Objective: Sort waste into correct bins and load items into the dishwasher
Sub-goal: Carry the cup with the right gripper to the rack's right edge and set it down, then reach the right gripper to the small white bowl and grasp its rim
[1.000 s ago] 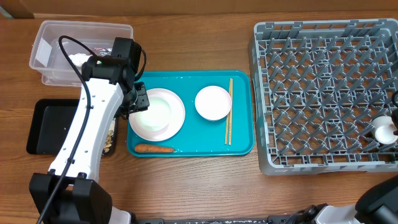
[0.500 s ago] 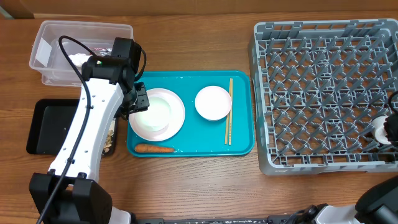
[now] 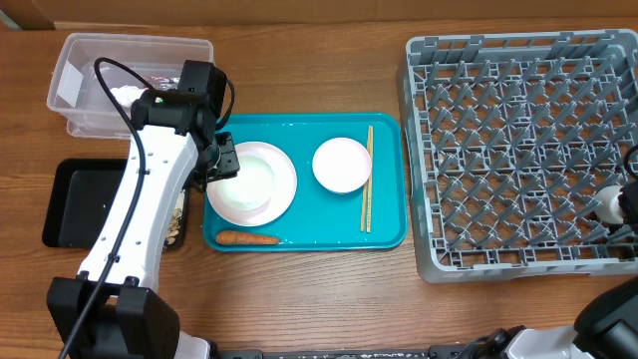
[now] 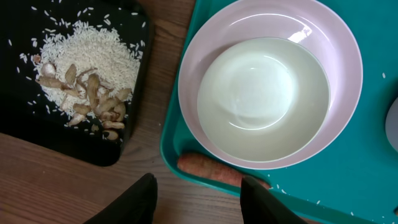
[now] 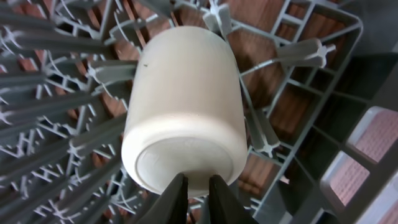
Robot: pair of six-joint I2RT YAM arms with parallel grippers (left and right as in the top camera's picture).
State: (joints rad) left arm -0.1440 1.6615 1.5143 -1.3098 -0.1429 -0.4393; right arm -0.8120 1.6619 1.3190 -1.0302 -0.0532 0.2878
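Observation:
My left gripper (image 4: 202, 202) is open and empty, its fingers over the teal tray's front-left edge, with the orange carrot (image 4: 217, 172) (image 3: 247, 238) just ahead of them. Beyond it a white bowl sits in the round pink-rimmed plate (image 4: 270, 99) (image 3: 251, 181). A second white bowl (image 3: 342, 165) and light-wood chopsticks (image 3: 367, 179) lie on the tray. My right gripper (image 5: 198, 194) (image 3: 630, 204) is shut and empty at the base of the small white cup (image 5: 183, 112) (image 3: 605, 202), which lies among the pegs of the grey dish rack (image 3: 518, 150).
The shallow black tray (image 3: 85, 204) holds rice scraps (image 4: 84, 59) at its right end. The clear tub (image 3: 75, 60) at back left holds white tissue (image 3: 125, 95) and a wrapper. The teal tray (image 3: 389, 229) lies between them and the rack.
My right gripper has moved down a little at the rack's right edge, over the cup, and the cup has shifted slightly left. The left arm has not moved.

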